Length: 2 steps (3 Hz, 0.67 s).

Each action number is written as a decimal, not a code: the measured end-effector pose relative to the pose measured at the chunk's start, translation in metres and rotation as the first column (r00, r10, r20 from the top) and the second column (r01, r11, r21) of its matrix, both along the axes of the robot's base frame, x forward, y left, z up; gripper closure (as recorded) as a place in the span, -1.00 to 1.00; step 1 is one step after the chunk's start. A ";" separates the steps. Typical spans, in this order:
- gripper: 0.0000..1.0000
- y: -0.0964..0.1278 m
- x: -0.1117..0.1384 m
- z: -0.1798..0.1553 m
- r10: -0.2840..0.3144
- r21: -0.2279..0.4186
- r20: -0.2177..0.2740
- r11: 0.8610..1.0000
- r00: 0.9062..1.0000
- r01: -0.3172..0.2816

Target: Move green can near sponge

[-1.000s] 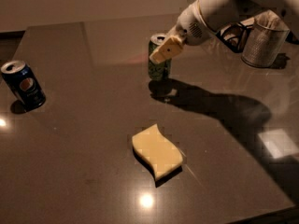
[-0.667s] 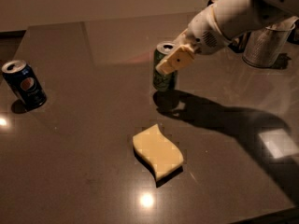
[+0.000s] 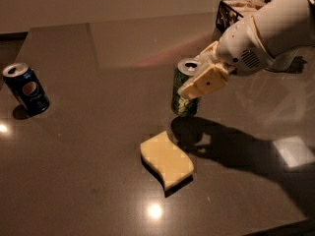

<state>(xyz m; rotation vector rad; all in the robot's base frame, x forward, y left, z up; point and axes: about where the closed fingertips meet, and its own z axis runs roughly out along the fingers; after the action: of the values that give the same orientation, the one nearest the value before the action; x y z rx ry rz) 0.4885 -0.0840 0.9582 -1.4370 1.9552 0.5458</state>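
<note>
Camera view: my gripper [image 3: 193, 75] comes in from the right on a white arm and is clamped on the green can [image 3: 181, 100], which seems to hang just above the dark table [image 3: 88, 146], leaning slightly. The main risk, as I judge it, is the can slipping or rotating in my grasp, since I hold it only near its top and its body hangs below my fingers. A second risk is lowering it onto the edge of the sponge [image 3: 166, 159], where it would stand unevenly and topple; its top is open, so anything inside could spill. The can sits between my two fingers, with the near pad across its upper front and its silver rim showing beside it. The sponge lies near, below and slightly left of the can. A blue Pepsi can [image 3: 27, 89] stands well apart at far left.
</note>
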 end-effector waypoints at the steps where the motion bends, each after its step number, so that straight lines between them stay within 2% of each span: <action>1: 1.00 -0.014 -0.027 -0.009 0.015 -0.003 -0.019 1.000 1.000 -0.015; 2: 1.00 -0.025 -0.046 -0.020 0.030 -0.004 -0.025 1.000 0.999 -0.030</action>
<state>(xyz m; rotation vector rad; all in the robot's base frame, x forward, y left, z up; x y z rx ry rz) 0.4426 -0.1092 0.9385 -1.4708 1.9581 0.5764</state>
